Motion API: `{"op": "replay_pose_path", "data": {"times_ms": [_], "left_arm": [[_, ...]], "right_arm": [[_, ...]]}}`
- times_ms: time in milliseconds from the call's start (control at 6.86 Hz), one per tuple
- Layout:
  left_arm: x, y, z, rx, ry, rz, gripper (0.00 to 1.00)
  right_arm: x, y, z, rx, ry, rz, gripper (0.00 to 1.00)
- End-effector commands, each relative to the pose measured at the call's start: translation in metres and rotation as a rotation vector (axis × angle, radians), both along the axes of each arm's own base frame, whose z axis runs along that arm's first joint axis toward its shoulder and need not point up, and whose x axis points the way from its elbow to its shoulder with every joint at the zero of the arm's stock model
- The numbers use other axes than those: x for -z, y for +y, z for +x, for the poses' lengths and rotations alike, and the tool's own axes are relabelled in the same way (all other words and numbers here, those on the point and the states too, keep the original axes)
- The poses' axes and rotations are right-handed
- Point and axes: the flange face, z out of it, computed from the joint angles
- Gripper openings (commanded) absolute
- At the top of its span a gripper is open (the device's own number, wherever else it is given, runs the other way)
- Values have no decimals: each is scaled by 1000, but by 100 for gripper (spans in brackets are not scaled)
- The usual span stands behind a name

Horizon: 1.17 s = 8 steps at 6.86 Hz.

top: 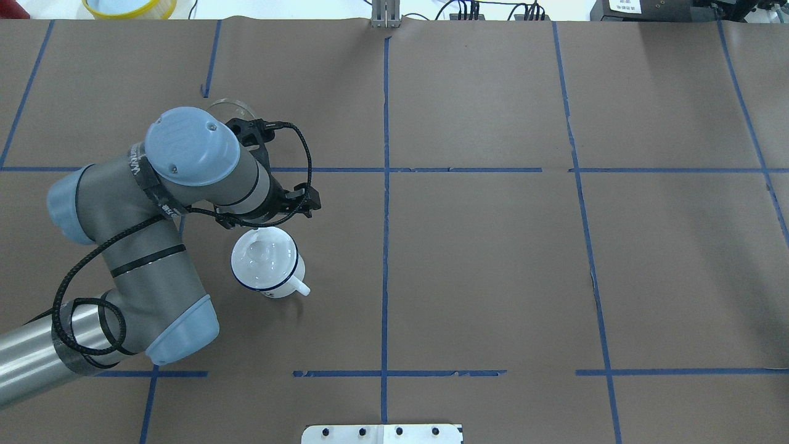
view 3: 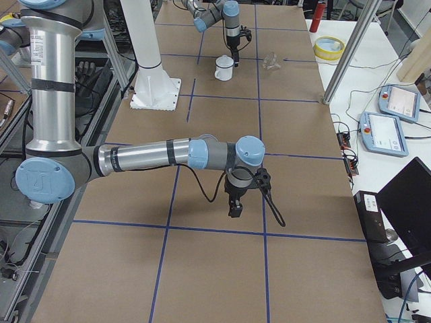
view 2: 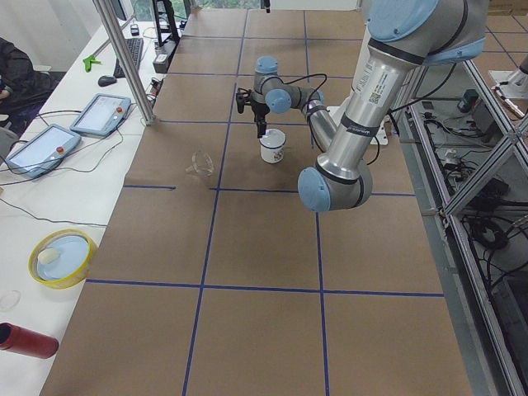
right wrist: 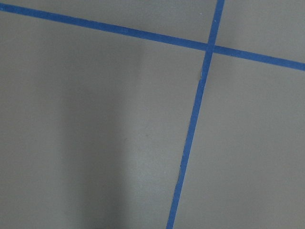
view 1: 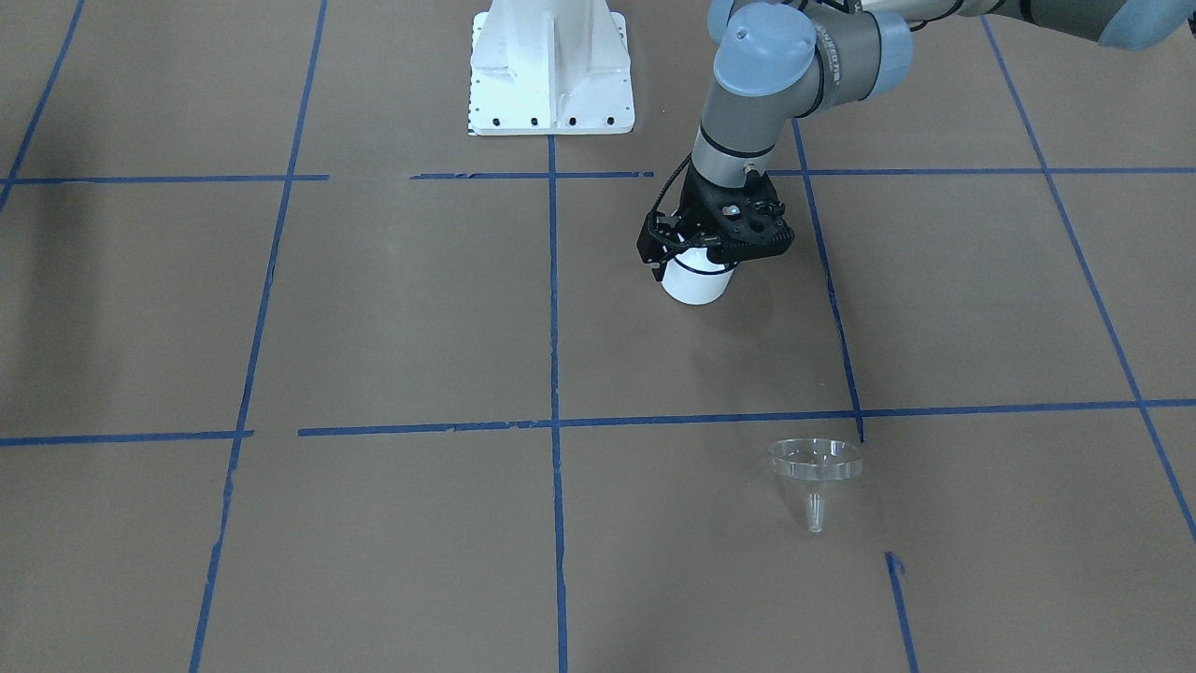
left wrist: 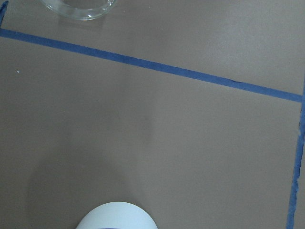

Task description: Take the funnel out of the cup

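Now the funnel (view 1: pixel 815 465) sits on the table (view 1: pixel 374 308), apart from the cup (view 1: pixel 696 280)

We see both arms built alike. The left arm (top: pixel 142 271) is matt grey tubing with a bare silver section, joined by round joints under pale blue caps (top: pixel 192 143) that carry small screws. Thin black rings band the tubes, and one wrist shows white lettering too small to read. A black braided cable (top: pixel 74 271) loops along it to the left hand (view 1: pixel 718 238), which is black and angular. The right arm (view 3: pixel 141 156) has the same colours and its own black cable and black right hand (view 3: pixel 236 210). The white pedestal (view 1: pixel 551 65) has a ribbed column and a row of dark bolts.
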Motion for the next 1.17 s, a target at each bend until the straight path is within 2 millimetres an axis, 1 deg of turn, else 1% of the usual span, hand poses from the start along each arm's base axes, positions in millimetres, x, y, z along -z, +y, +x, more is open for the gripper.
{"op": "replay_pose_path", "data": {"times_ms": [0,146,292,438,583,729,875,1021], "left_arm": [[3,1,-1,-1,6,2,100],[11,3,-5,-3,17,11,100],[12,-7,-16,17,19,17,100],[21,-28,-45,18,22,87,100],[20,-50,-80,-6,26,126,100],[18,-78,-123,3,18,173,100],[3,-98,-163,-20,-7,235,100],[-33,-107,-198,-77,-18,261,100]], "right_arm": [[0,0,0,0,0,0,100],[0,0,0,0,0,0,100],[0,0,0,0,0,0,100],[0,0,0,0,0,0,100],[0,0,0,0,0,0,100],[-1,1,0,0,0,-3,100],[0,0,0,0,0,0,100],[0,0,0,0,0,0,100]]}}
